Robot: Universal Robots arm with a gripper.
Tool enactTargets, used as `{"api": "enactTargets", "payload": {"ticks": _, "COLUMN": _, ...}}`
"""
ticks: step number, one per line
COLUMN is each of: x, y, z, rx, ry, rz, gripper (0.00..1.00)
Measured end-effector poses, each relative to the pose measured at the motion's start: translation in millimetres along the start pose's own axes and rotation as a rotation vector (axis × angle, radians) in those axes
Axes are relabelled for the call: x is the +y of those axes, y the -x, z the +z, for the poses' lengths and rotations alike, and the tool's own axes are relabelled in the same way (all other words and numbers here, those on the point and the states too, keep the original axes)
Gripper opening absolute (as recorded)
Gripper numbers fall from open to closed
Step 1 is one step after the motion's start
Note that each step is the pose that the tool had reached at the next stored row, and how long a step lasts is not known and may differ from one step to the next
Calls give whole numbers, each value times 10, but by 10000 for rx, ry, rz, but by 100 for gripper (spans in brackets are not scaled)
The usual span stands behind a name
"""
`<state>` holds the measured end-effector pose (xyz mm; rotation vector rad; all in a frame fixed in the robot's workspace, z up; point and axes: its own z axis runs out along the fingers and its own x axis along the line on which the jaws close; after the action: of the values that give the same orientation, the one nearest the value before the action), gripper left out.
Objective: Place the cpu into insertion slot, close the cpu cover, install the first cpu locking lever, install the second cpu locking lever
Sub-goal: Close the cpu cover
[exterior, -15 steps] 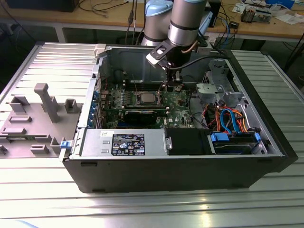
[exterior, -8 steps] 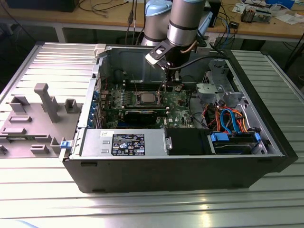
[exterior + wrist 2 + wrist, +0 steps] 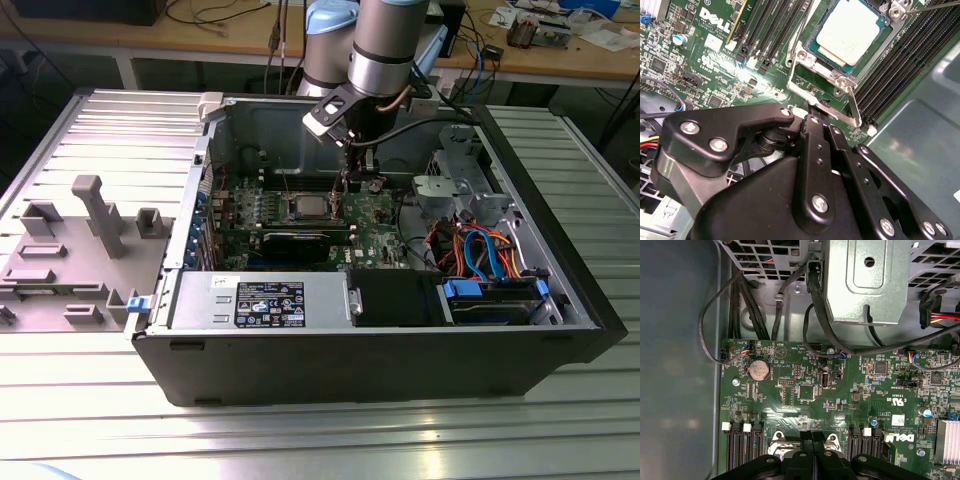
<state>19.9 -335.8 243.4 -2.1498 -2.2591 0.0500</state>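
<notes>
Tool (image 3: pixel 812 116) closed, nothing visibly held; second wrist view shows cpu (image 3: pixel 850 32) beside open cpu cover (image 3: pixel 837 77).

A ribbed aluminium table (image 3: pixel 300 440) stands before a wooden workbench (image 3: pixel 600 62) strewn with cables (image 3: pixel 215 15) and papers (image 3: pixel 610 38).

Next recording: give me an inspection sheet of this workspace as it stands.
Surface: ribbed metal table carrying the open computer case.
Job's things: cpu seated in the insertion slot; cpu cover standing open at its edge; silver lever beside it.
Clutter: grey fixture tray on the table, exterior view's left.
Grippers: gripper shut, tips at the slot's edge.
Cables: orange and blue bundle inside the case.
Surroundings: wooden bench with wires behind.
</notes>
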Motion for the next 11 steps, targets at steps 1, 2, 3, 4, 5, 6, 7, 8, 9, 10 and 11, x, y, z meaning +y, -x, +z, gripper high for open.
{"api": "enactTargets", "payload": {"ticks": 1, "x": -1, "y": 0, "z": 0, "rx": 0, "ry": 0, "rz": 2, "gripper": 11}}
{"api": "enactTargets", "payload": {"ticks": 2, "x": -1, "y": 0, "z": 0, "rx": 0, "ry": -1, "rz": 2, "gripper": 11}}
{"api": "enactTargets", "payload": {"ticks": 3, "x": -1, "y": -1, "z": -2, "rx": 1, "ry": 0, "rz": 2, "gripper": 11}}
{"api": "enactTargets", "payload": {"ticks": 4, "x": -1, "y": -1, "z": -5, "rx": 0, "ry": 0, "rz": 2, "gripper": 11}}
{"api": "enactTargets", "payload": {"ticks": 5, "x": -1, "y": 0, "z": -10, "rx": -1, "ry": -1, "rz": 2, "gripper": 11}}
{"api": "enactTargets", "payload": {"ticks": 6, "x": -1, "y": 0, "z": -14, "rx": 1, "ry": 0, "rz": 2, "gripper": 11}}
{"api": "enactTargets", "payload": {"ticks": 7, "x": -1, "y": 0, "z": -19, "rx": 0, "ry": 0, "rz": 2, "gripper": 11}}
{"api": "enactTargets", "payload": {"ticks": 8, "x": -2, "y": 0, "z": -31, "rx": 0, "ry": 0, "rz": 2, "gripper": 11}}
{"api": "enactTargets", "payload": {"ticks": 9, "x": -3, "y": 0, "z": -44, "rx": -1, "ry": 0, "rz": 2, "gripper": 11}}
{"api": "enactTargets", "payload": {"ticks": 10, "x": -4, "y": 0, "z": -71, "rx": 1, "ry": 0, "rz": 2, "gripper": 11}}
{"api": "enactTargets", "payload": {"ticks": 11, "x": -4, "y": 0, "z": -74, "rx": 3, "ry": 1, "rz": 2, "gripper": 11}}
